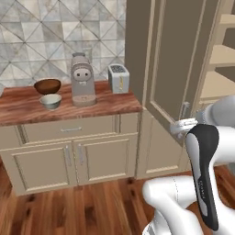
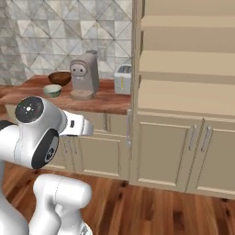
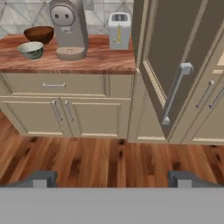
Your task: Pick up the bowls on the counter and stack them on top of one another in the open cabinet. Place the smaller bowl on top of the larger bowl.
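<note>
Over on the far left of the wood-grain surface (image 1: pixel 27 108) the larger bowl (image 1: pixel 47 85), dark reddish-brown and glossy, sits against the tiled wall. Just in front of it, almost touching, is the smaller bowl (image 1: pixel 50 101), pale with dark marks outside. Both stand upright, side by side rather than stacked. To their right comes a grey coffee machine (image 1: pixel 81 79), and then a white toaster (image 1: pixel 118 78) near the right end of the surface. Below run beige drawers and doors with metal handles.

Further right the open cabinet (image 2: pixel 183 96) rises tall, its tan shelves bare, and one long door (image 1: pixel 172 64) is swung out toward the room. The robot's fingers (image 3: pixel 111 178) are spread wide with nothing between them, held low and well back from the surface, above the wooden floor (image 3: pixel 109 157) and facing the lower doors.
</note>
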{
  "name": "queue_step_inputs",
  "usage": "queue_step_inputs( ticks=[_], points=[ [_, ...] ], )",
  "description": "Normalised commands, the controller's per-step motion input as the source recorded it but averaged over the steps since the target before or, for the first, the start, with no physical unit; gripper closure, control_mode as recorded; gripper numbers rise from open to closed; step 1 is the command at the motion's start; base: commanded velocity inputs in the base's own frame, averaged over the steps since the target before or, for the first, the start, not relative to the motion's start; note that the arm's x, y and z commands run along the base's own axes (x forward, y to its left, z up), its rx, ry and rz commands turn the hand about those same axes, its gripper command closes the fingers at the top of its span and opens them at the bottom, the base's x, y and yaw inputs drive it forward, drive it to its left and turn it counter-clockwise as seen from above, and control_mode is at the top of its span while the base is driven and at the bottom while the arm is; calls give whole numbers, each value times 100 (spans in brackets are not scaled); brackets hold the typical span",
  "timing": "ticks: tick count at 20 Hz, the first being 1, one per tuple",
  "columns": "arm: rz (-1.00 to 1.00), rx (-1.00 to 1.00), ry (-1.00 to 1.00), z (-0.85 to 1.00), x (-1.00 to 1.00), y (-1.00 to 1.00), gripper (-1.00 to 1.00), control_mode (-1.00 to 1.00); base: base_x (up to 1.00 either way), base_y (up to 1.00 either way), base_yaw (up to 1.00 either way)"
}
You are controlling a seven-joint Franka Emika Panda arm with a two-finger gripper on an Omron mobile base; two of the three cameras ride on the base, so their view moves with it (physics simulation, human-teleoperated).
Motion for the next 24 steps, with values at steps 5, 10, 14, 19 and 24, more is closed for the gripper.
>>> queue_step_inputs(
  ticks=[5, 10, 14, 19, 24],
  points=[
    [0, 0, 0, 0, 0, 0, -100, 100, -13, 64, -1],
    [0, 0, 0, 0, 0, 0, -100, 100, -8, 68, 0],
    [0, 0, 0, 0, 0, 0, -100, 100, -6, 68, 0],
    [0, 0, 0, 0, 0, 0, -100, 100, -5, 66, 0],
    [0, 0, 0, 0, 0, 0, -100, 100, -4, 65, 0]
  ],
)
